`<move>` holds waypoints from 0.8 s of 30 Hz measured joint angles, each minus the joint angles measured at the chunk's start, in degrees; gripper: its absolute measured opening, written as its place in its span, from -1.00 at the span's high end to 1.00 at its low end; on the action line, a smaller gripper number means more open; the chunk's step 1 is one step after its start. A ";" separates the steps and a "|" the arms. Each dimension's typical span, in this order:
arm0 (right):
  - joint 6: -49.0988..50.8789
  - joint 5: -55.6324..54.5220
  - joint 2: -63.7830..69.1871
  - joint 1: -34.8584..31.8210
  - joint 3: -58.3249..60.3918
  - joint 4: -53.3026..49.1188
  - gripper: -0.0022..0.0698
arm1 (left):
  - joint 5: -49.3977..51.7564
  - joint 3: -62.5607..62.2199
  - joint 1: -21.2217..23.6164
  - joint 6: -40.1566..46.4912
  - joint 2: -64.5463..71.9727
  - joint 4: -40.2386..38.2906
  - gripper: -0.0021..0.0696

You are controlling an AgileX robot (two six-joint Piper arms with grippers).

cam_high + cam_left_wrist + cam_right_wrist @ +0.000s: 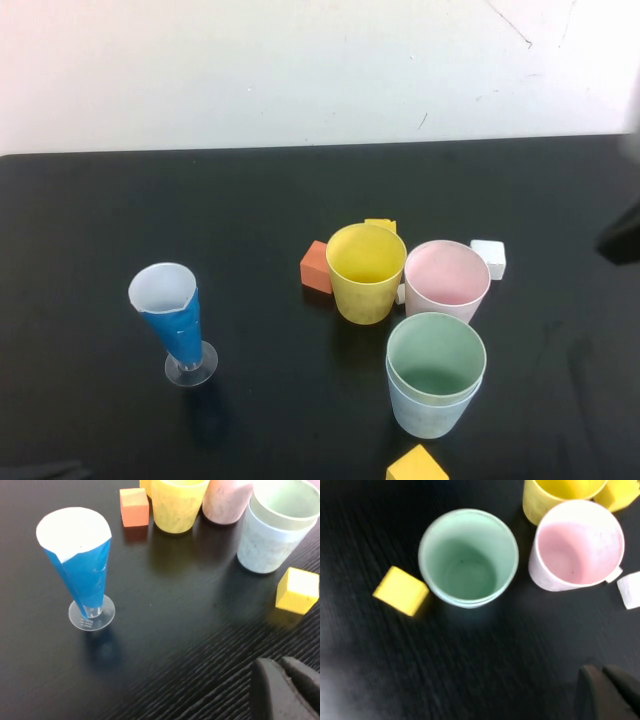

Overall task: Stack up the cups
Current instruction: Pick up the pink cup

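On the black bench point(120, 210) the green cup point(436, 356) sits nested inside the light blue cup point(432, 412), both upright, at the near right of the group. Just behind them the pink cup point(447, 279) stands on its own, and beside it to the left stands the yellow cup point(365, 272); the two look very close, though I cannot tell if they touch. An orange block point(316, 267) sits against the yellow cup's left side, a small yellow block point(381, 225) peeks out behind it, and a white block point(489, 258) lies just right of the pink cup. Another yellow block point(417, 465) rests at the near edge, in front of the nested pair. Well apart on the left stands a blue-and-white cone glass point(170, 312) on a clear foot, upright.

The left end effector point(286, 690) hangs low over the near bench, fingers pressed together and holding nothing. The right end effector point(607, 692) hovers above the bench near the pink cup, likewise pressed together and empty
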 joint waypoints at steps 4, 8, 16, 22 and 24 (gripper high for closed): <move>4.95 0.00 8.66 3.96 -6.94 -5.91 0.95 | 0.81 0.00 0.00 2.30 0.00 0.41 0.94; 10.25 0.10 17.36 5.76 -14.36 -9.57 0.95 | 0.93 0.00 0.00 3.26 0.00 1.29 0.94; 13.29 -0.15 28.42 6.78 -23.54 -12.58 0.81 | 0.93 0.00 0.00 4.41 0.00 1.89 0.94; 13.28 -0.15 32.60 9.63 -23.81 -16.35 0.09 | 0.93 0.00 0.00 4.51 0.00 1.89 0.94; 14.78 -0.15 33.78 9.88 -23.89 -16.48 -0.18 | 0.93 0.00 0.00 4.51 0.00 1.89 0.94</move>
